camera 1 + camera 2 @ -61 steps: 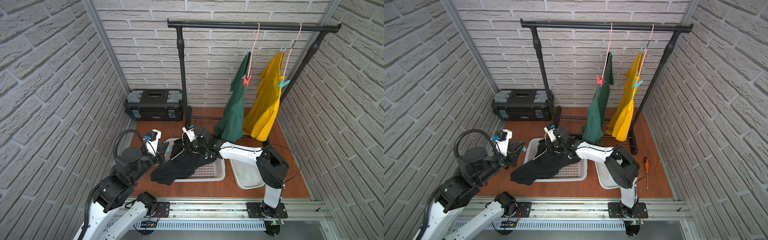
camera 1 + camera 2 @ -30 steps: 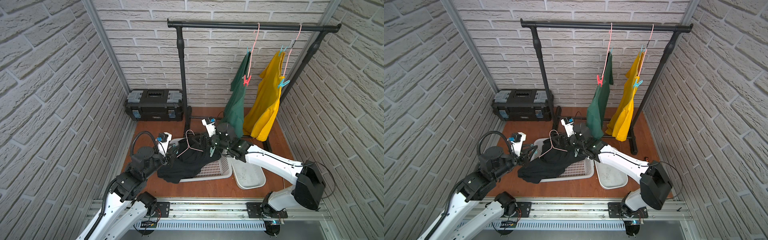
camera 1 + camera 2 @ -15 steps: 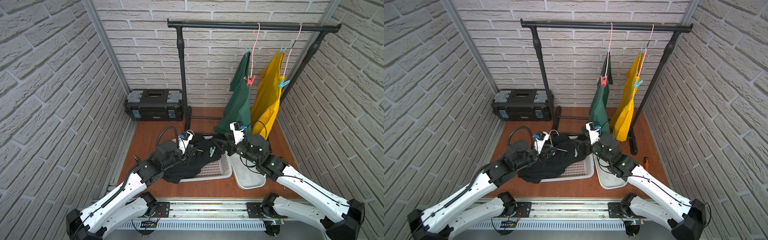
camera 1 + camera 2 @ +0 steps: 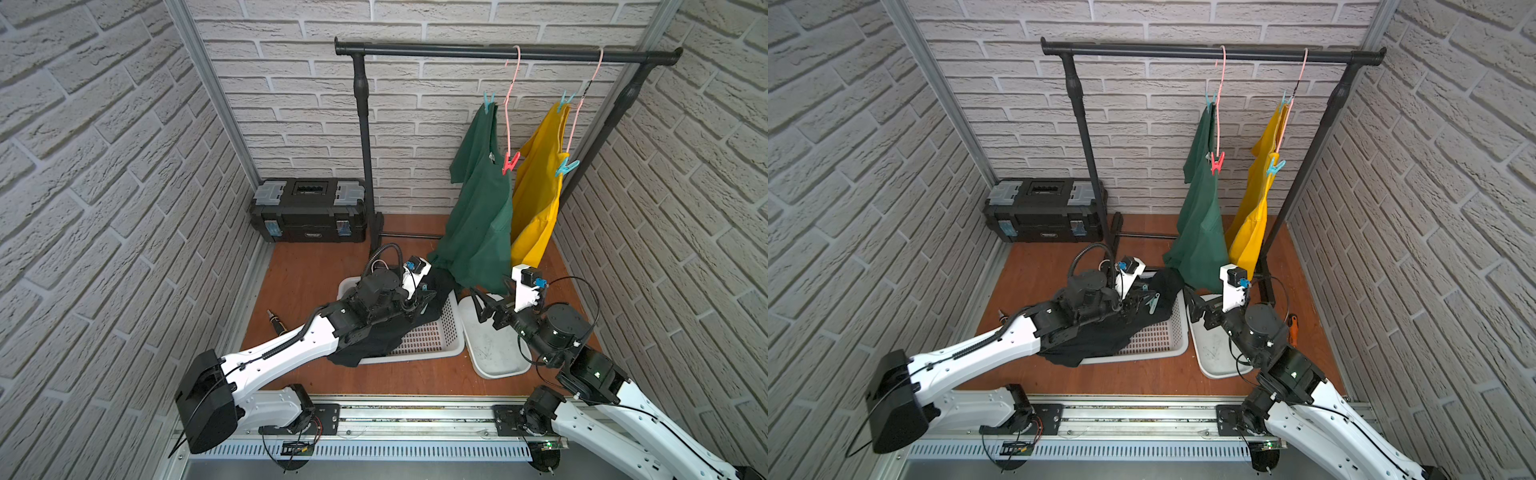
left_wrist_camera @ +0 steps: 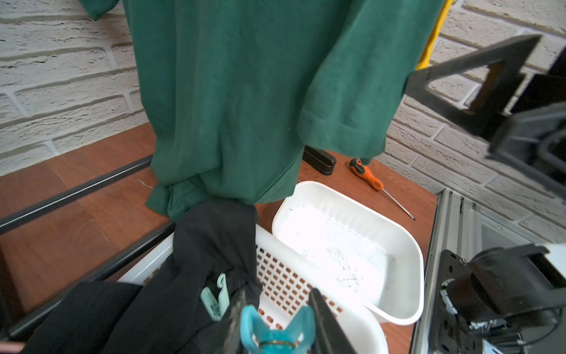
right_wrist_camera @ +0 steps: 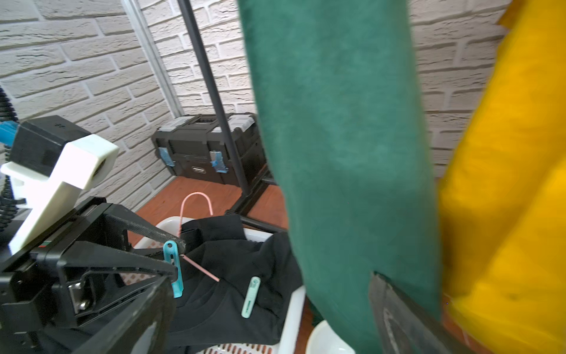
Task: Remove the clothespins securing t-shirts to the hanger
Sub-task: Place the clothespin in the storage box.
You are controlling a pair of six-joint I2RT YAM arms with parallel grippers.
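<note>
Clothespin of teal-blue plastic is gripped by its flared handles between the narrowed fingers of the left hand, held low over the crumpled black cloth t-shirt. A paler mint plastic clothespin is seen on that shirt just beside the hand. The shirt is draped over the rim of the white perforated plastic basket. The right hand is spread wide over the far end of the plain white plastic tub set beside the basket. Farther back, the dark green cloth t-shirt and the bright yellow cloth t-shirt are hung on pink wire hangers from the black metal rail. The green one is pinned by a teal plastic clothespin and a red plastic clothespin, the yellow by an upper teal clothespin and a lower teal clothespin.
</note>
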